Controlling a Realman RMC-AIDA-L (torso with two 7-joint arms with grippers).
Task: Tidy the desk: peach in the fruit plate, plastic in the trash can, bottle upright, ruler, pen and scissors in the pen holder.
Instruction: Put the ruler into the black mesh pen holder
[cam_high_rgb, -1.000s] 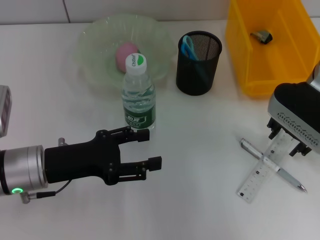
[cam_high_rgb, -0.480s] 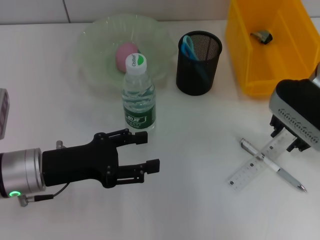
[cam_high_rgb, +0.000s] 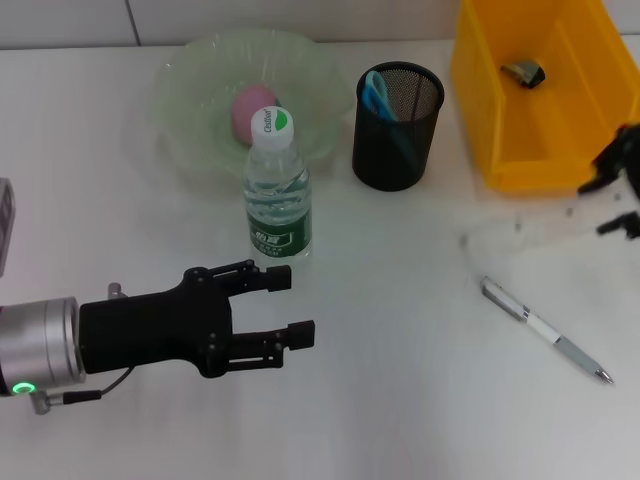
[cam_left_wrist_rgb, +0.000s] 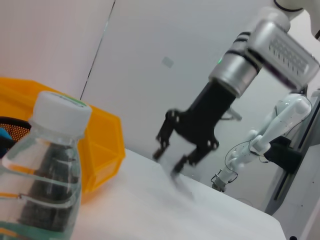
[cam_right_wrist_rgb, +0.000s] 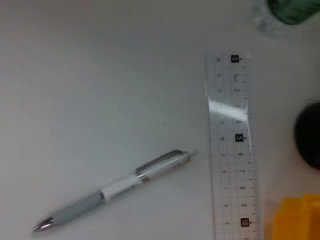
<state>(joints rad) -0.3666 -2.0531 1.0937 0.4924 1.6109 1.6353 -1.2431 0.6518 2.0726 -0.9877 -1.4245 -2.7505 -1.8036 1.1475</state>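
Lifting near the bin (cam_high_rgb: 540, 90), the ruler (cam_right_wrist_rgb: 232, 145) is clamped in the right claw (cam_high_rgb: 615, 195) and could slip; the left claw (cam_high_rgb: 285, 305) is held apart.

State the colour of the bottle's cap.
The cap is white with a green patch, clearest in the head view.

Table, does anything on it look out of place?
Yes. The pen lies loose on the table, away from the pen holder. The right gripper holds the ruler in the air, not put away. The left gripper hovers open by the upright bottle.
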